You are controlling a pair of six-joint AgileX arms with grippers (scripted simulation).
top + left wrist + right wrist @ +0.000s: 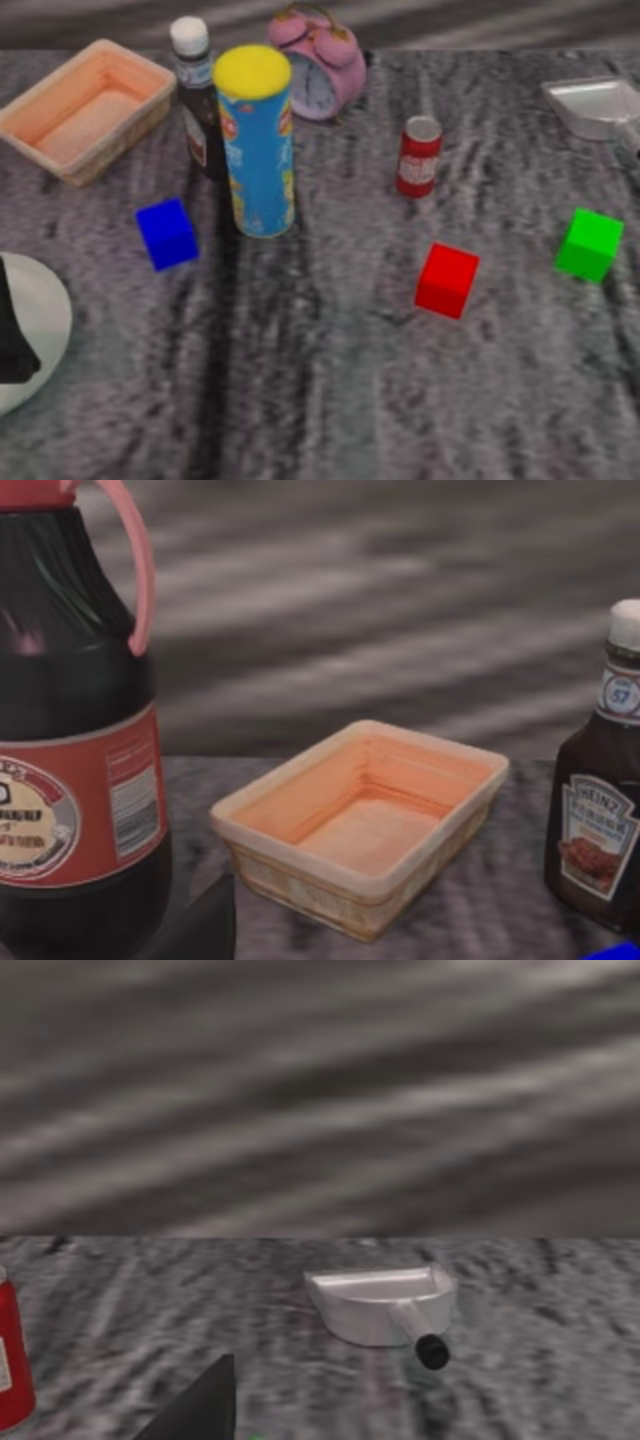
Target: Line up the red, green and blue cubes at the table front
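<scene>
Red cube (446,280): on the table (320,400), just in front of the soda can (419,156). Green cube (590,243): well right of the can, near the table's right edge. Blue cube (167,233): well left of the can, beside the tall chip tube (256,140). Left arm parked at the table's left edge, right arm out of the top view; claw state of either cannot be told.
</scene>
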